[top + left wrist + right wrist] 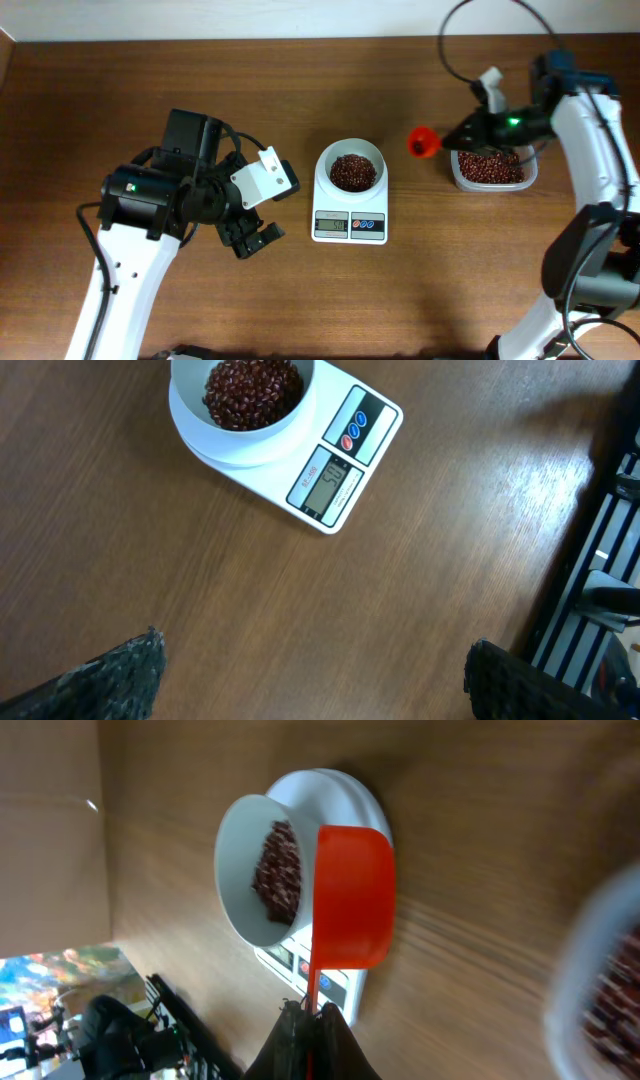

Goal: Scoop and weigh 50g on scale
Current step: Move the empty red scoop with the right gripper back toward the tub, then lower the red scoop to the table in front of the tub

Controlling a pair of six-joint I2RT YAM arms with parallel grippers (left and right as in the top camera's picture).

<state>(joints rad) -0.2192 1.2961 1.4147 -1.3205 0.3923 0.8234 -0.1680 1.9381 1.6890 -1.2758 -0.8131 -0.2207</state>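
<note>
The white scale [350,208] stands mid-table with its round bowl [350,170] holding red beans; the left wrist view shows the scale [330,460] with a lit display and the beans [252,390] in the bowl. My right gripper [470,130] is shut on the handle of an orange scoop [423,142], which hangs between the scale and the bean tub. In the right wrist view the scoop [352,895] is in front of the bowl [262,870], my gripper [315,1015] pinching its handle. My left gripper [255,240] stands open left of the scale, holding nothing.
A clear plastic tub [492,168] of red beans sits right of the scale, under my right arm. Black cables loop over the table's back right. In the left wrist view a dark rack [600,590] lies beyond the table's edge.
</note>
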